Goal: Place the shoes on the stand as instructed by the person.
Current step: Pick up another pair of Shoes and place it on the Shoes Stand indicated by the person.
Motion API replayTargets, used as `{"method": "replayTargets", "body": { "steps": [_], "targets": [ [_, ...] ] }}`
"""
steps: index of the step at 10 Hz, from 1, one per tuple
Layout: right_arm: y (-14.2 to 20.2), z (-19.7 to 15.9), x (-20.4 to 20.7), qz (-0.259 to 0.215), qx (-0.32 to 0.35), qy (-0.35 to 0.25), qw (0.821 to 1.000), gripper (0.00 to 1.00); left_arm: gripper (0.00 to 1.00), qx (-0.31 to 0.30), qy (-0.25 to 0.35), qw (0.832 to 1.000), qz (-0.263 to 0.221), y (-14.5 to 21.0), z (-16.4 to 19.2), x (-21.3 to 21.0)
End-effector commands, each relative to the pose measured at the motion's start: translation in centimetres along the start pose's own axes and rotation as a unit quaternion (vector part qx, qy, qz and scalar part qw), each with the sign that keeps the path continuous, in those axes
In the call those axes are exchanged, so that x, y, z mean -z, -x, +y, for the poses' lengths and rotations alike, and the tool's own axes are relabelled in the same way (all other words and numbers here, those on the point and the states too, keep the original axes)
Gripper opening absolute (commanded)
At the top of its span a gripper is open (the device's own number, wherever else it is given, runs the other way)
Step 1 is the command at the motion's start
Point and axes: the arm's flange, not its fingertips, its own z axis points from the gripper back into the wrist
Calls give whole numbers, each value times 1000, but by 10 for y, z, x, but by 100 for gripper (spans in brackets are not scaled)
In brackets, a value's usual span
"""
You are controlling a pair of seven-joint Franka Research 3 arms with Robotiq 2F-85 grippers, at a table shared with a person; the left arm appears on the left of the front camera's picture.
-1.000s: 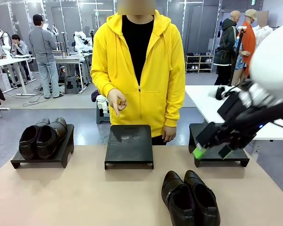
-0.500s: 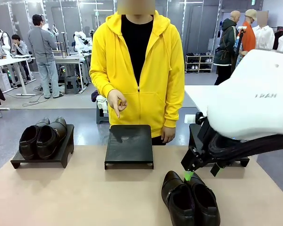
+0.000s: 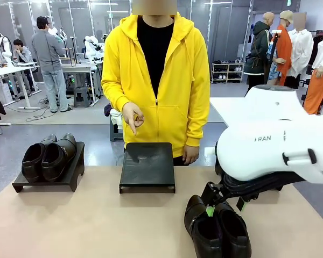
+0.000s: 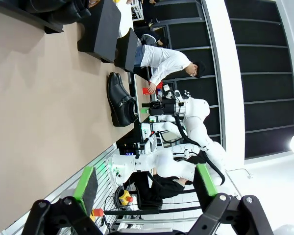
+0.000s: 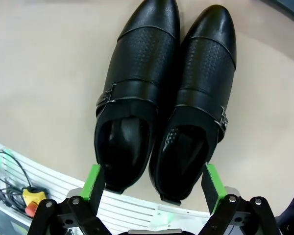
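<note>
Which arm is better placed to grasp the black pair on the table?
Right: the right gripper, open, hangs just above the black pair, straddling both heels; the left gripper, also open, is far from them.

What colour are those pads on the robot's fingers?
The pads are bright green, clearest in the right wrist view, flanking the black shoes.

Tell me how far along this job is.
Done: the glossy brown-black round-toed pair sits on the left black stand. In hand: the right gripper, fingers open, hovers over the black leather pair on the table. Remaining: grasp it and set it on the middle black stand the person's hand seems to point at.
</note>
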Motion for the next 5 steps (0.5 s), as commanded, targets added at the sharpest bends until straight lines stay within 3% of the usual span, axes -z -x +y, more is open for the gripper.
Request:
{"method": "replayTargets", "body": {
  "steps": [1, 5],
  "targets": [
    [24, 7, 31, -9, 19, 25, 999, 100, 100, 7, -1, 1000, 3, 5, -2, 1],
    [27, 9, 58, 13, 40, 35, 998, 100, 100, 7, -1, 1000, 3, 5, -2, 1]
  ]
}}
